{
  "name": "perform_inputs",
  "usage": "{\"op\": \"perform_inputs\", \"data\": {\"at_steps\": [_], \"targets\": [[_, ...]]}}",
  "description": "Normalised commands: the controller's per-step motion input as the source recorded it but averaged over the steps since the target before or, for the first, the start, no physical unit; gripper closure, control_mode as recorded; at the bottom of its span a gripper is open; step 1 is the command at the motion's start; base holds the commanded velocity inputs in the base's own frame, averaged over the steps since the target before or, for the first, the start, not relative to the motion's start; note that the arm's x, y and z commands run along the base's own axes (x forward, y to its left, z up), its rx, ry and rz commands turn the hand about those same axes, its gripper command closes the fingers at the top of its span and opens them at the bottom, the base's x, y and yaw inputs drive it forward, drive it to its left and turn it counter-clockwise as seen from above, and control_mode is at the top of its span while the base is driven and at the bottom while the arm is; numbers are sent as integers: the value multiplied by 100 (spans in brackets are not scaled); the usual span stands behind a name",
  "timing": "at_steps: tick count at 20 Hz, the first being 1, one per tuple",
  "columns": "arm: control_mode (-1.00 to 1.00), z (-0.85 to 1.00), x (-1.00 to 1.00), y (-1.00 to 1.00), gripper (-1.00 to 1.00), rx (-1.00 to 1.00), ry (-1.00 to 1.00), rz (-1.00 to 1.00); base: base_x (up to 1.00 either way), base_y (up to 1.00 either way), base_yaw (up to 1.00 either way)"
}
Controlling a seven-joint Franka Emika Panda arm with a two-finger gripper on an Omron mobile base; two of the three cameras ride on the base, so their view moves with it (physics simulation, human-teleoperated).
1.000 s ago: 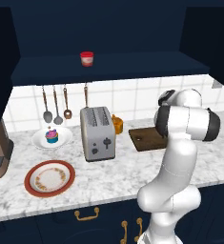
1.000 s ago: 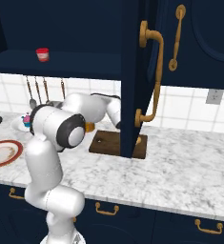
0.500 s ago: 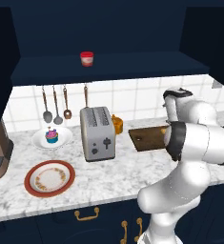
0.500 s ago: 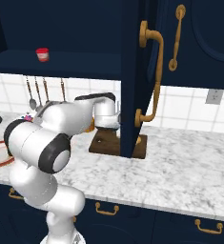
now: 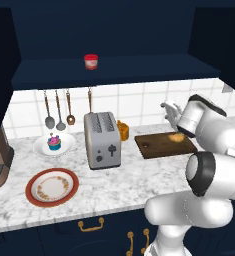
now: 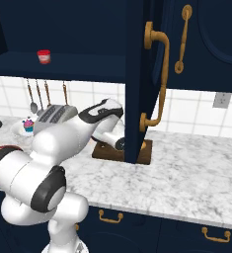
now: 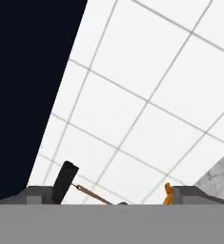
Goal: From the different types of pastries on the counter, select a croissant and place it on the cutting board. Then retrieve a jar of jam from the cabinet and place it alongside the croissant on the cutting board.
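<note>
The gripper (image 5: 170, 111) is hovering above the cutting board (image 5: 159, 146), fingers spread apart and gripping nothing. The croissant (image 5: 177, 137) is lying on that board's right end, while the jar of jam (image 5: 91, 62) is sitting on the cabinet (image 5: 114, 70) shelf.

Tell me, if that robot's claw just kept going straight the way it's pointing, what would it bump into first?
Most likely the white tiled wall: the hand view looks straight at it, with nothing in between. The gripper hangs above the dark brown wooden cutting board, aimed at the backsplash. How far off the wall is, is unclear.
</note>
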Motion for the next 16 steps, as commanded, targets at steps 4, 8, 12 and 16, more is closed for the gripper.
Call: {"op": "perform_inputs", "data": {"at_steps": [4, 8, 12, 16], "targets": [[-100, 0, 0, 0, -100, 0, 0, 0, 0, 0, 0], [-100, 50, -1, 6, -100, -1, -23, 13, 0, 0, 0], [-100, 100, -1, 9, -100, -9, -55, 27, 0, 0, 0], [-100, 100, -8, 5, -100, -15, -53, 24, 0, 0, 0]]}}
